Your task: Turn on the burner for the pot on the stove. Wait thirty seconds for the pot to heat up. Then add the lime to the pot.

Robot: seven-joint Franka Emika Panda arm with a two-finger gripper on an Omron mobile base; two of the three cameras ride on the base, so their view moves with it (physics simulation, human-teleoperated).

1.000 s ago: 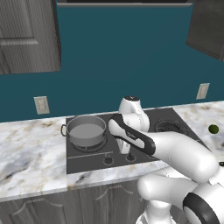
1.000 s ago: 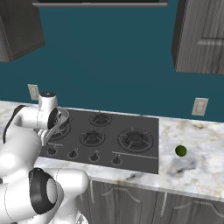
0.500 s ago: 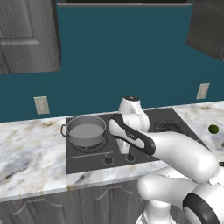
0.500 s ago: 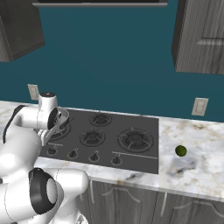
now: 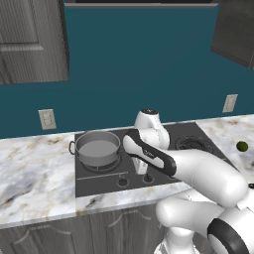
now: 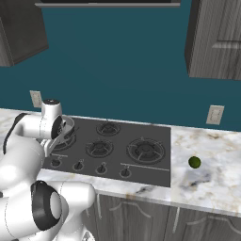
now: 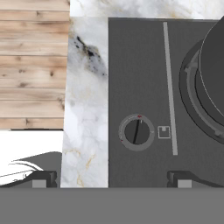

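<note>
Directly above the knob (image 7: 137, 131), its bar near upright, the tool (image 7: 111, 178) gapes wide, empty

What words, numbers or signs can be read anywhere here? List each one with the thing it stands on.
No readable words, brands or numbers.
Small square symbol beside the knob on the stove, hand view: a sign, too small to make out.
Red tick at the knob's top edge and another at its lower left: marks only, no text.
Marking on the arm's dark band, left base view: too blurred to read.
</note>
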